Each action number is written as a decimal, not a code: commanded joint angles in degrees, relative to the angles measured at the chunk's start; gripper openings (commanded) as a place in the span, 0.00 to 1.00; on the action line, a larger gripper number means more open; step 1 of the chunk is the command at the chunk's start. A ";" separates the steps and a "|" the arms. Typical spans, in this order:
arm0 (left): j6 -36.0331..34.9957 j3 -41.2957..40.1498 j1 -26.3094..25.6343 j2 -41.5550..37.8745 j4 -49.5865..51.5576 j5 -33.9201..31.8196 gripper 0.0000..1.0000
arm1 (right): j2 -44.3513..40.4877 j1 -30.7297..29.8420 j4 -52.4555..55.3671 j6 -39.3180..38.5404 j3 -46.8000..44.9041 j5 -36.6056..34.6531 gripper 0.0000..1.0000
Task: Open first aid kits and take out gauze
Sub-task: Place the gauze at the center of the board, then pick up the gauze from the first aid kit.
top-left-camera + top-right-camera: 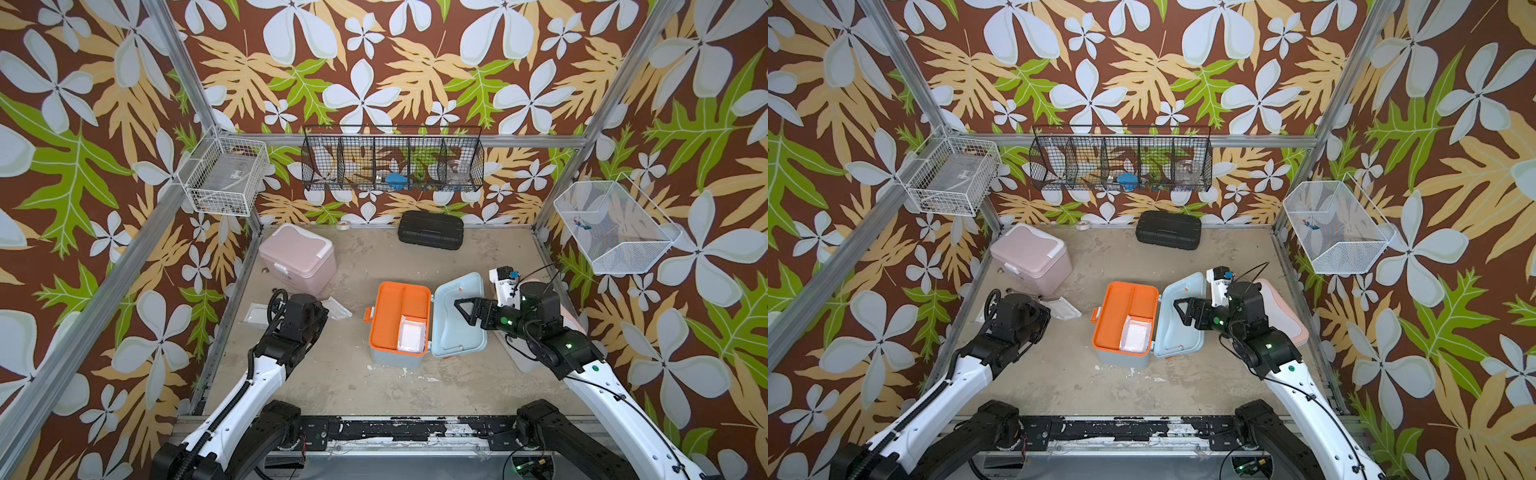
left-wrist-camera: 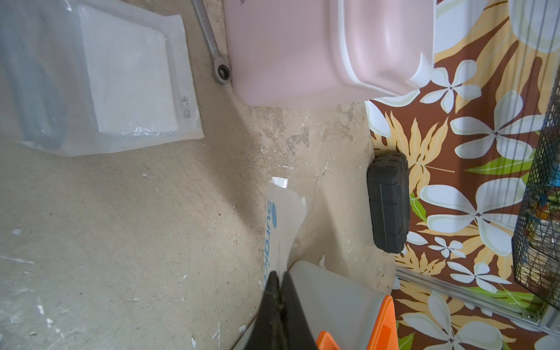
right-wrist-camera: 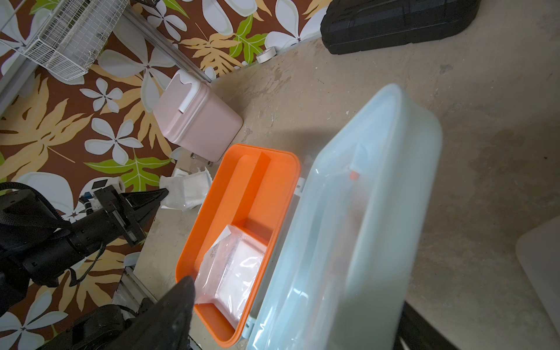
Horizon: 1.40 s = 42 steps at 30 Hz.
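The light blue first aid kit (image 1: pixel 388 359) stands mid-table, its orange tray (image 1: pixel 388 309) exposed and its lid (image 1: pixel 453 347) swung open to the right. One gauze packet (image 1: pixel 411 338) lies in the tray. My right gripper (image 1: pixel 462 311) hovers open over the lid. My left gripper (image 2: pixel 278 274) is shut on the edge of another gauze packet (image 2: pixel 285 212), which is held up in the air left of the kit (image 1: pixel 337 308). A third gauze packet (image 1: pixel 255 313) lies further left. The pink kit (image 1: pixel 297 257) is closed at the back left. The white and peach kit (image 1: pixel 1283 311) lies under my right arm.
A flat black ribbed case (image 1: pixel 431 230) and a tape roll (image 1: pixel 343 225) sit by the back wall. A wrench (image 2: pixel 212 45) lies beside the pink kit. Wire baskets (image 1: pixel 392 164) hang on the walls above the table.
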<state>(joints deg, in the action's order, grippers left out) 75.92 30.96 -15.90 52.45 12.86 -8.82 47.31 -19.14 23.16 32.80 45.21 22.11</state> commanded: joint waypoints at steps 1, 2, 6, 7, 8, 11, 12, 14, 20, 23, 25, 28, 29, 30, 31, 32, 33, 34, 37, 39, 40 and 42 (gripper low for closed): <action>3.63 -0.68 -0.03 0.71 -2.14 -3.35 0.00 | 0.07 -0.09 -1.13 -0.36 0.15 1.02 0.88; 3.90 -0.94 -0.01 1.05 -2.27 -4.08 0.00 | 0.08 -0.09 -1.01 -0.34 0.14 1.12 0.88; 4.41 -2.34 0.08 3.46 -4.52 -5.87 0.00 | 0.09 -0.11 -0.68 -0.44 0.14 1.05 0.88; 4.54 -2.48 0.00 4.41 -5.05 -5.87 0.00 | 0.06 -0.06 -0.49 -0.53 0.23 1.08 0.88; 4.65 -2.61 0.01 5.20 -5.51 -5.62 0.00 | -0.02 -0.06 -0.44 -0.54 0.23 0.94 0.88; 4.67 -3.07 -0.01 7.37 -6.63 -5.57 0.00 | -0.13 -0.06 -0.30 -0.56 0.27 0.89 0.88; 4.56 -3.31 -0.01 7.80 -6.92 -6.05 0.00 | -0.03 -0.11 -0.42 -0.44 0.23 0.96 0.88; 4.54 -3.77 0.00 8.28 -7.05 -6.98 0.00 | 0.08 -0.11 -0.41 -0.29 0.25 1.05 0.88; 2.13 -4.77 -0.01 9.95 -7.60 -7.49 0.08 | 0.33 -0.11 -0.61 -0.26 0.20 1.57 0.88; 0.29 -5.11 0.07 8.33 -6.27 -7.66 0.33 | 0.41 -0.04 -1.01 0.05 -0.65 1.61 0.88; -2.47 -4.39 -0.02 5.95 -5.05 -7.46 0.48 | 0.74 -0.07 -0.96 -0.05 -0.56 1.96 0.88; -7.20 -2.27 -0.07 2.68 -1.99 -6.04 0.61 | 0.76 -0.07 -1.27 0.04 -0.65 1.71 0.88; -8.73 -1.58 -0.12 1.94 -1.25 -5.24 0.64 | 0.77 -0.11 -1.36 -0.01 -0.65 1.68 0.88; -10.44 -0.72 -0.50 1.12 -0.35 -4.26 0.67 | 0.94 -0.10 -1.50 0.02 -0.78 1.74 0.88; -12.17 0.07 -1.08 0.83 0.15 -3.60 0.70 | 1.02 -0.11 -1.61 -0.01 -0.90 1.84 0.88; -13.80 1.33 -2.41 0.71 1.14 -3.40 0.74 | 1.11 -0.11 -1.80 0.02 -1.04 1.93 0.88; -15.25 2.91 -3.84 0.88 2.37 -3.24 0.78 | 1.23 -0.06 -1.88 0.07 -1.17 1.81 0.88; -16.91 4.32 -5.00 1.10 3.03 -2.67 0.81 | 1.36 -0.07 -1.92 0.02 -1.24 1.71 0.88; -21.40 9.49 -8.37 2.58 6.09 0.85 0.88 | 1.55 -0.06 -1.98 0.03 -1.35 1.73 0.88; -24.86 13.38 -11.44 3.83 7.75 1.83 0.99 | 1.65 -0.11 -1.98 -0.06 -1.34 1.62 0.88; -26.16 15.16 -12.93 4.56 8.66 1.88 1.00 | 1.67 -0.08 -1.95 -0.06 -1.27 1.58 0.88; -29.50 18.81 -16.74 5.96 10.14 2.23 1.00 | 1.77 -0.10 -1.89 -0.14 -1.28 1.40 0.88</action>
<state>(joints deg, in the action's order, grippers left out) 53.60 46.59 -29.69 57.34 19.44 -8.10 48.95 -19.16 22.52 32.77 43.92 23.70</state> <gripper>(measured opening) 0.999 0.881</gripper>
